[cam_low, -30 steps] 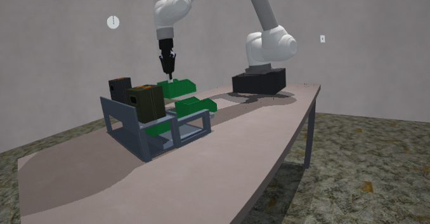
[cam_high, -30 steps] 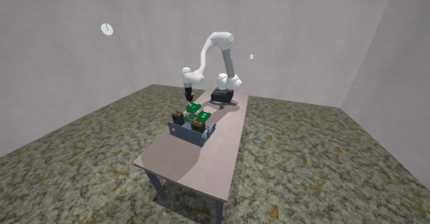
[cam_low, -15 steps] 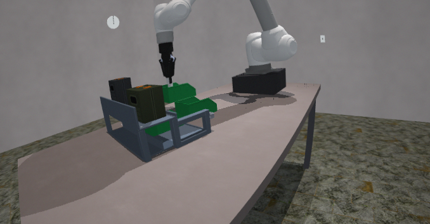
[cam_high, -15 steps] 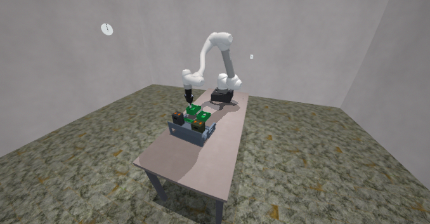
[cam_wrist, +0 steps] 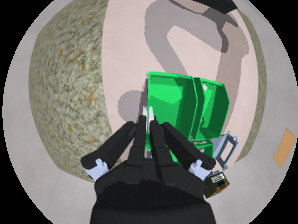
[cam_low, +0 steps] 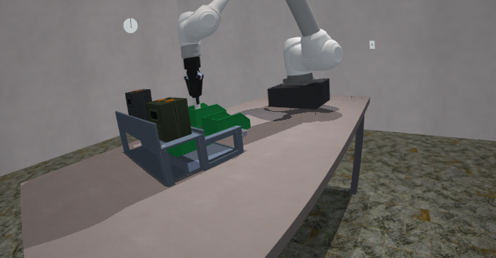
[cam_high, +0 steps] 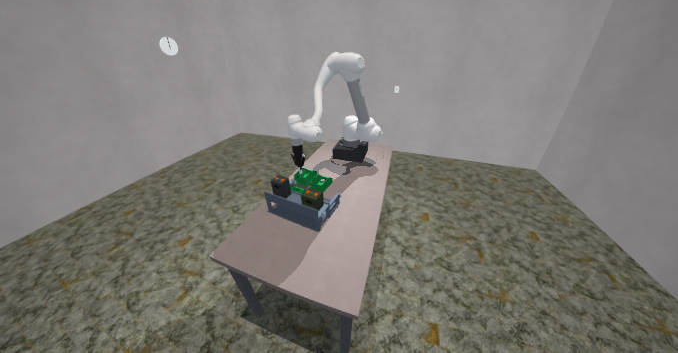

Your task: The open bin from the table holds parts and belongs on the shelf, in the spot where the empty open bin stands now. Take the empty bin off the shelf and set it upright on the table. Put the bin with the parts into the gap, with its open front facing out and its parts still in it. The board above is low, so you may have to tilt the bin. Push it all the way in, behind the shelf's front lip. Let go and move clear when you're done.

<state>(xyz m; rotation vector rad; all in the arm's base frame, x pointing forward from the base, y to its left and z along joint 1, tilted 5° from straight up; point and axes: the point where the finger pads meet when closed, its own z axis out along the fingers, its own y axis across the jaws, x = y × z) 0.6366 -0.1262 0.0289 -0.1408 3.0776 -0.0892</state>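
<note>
My gripper [cam_low: 197,102] points straight down behind the grey shelf [cam_low: 175,150]. Its fingers are shut on the rim of a green open bin [cam_low: 205,111], which is low over the table behind the shelf. In the wrist view the shut fingertips [cam_wrist: 145,119] meet the left wall of this bin [cam_wrist: 178,106], and I see no parts inside it. A second green bin [cam_low: 227,121] stands right beside it, next to the shelf's end. I cannot tell its contents. More green shows inside the shelf's lower level [cam_low: 179,148].
A black box [cam_low: 138,103] and an olive box [cam_low: 169,118] stand on the shelf's top board. The arm's black base [cam_low: 298,93] sits at the table's far end. The table edge runs along the right.
</note>
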